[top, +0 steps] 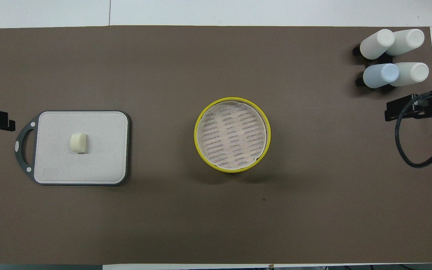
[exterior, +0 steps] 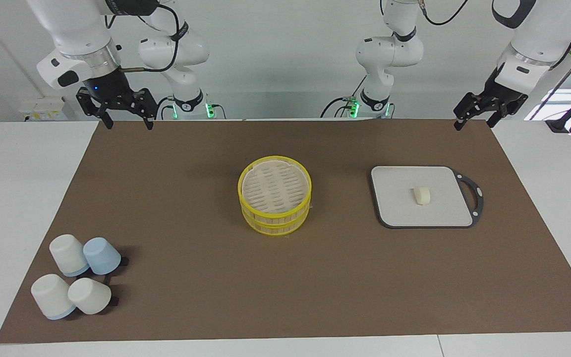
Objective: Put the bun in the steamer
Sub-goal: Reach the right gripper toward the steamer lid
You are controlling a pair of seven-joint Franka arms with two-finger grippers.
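Both sets of jaws were held wide apart, with nothing gripped in either. The left gripper (exterior: 474,121) was raised about midway across the mat's depth, at the left arm's end of the table, and the right gripper (exterior: 128,120) was raised about midway across it at the right arm's end; both arms were kept waiting.

The bun (exterior: 422,195) was laid on the grey board (exterior: 394,198), roughly at its middle, and was touched by neither gripper. The board was set flat on the brown mat (exterior: 191,277) toward the left arm's end, its handle turned toward that end. The steamer (exterior: 274,202) was placed at the middle of the mat, well apart from the board, and its slatted top was seen inside the yellow rim. Four cups (exterior: 76,282), three white and one blue, were grouped upside down at the right arm's end, farther from the robots than the steamer.
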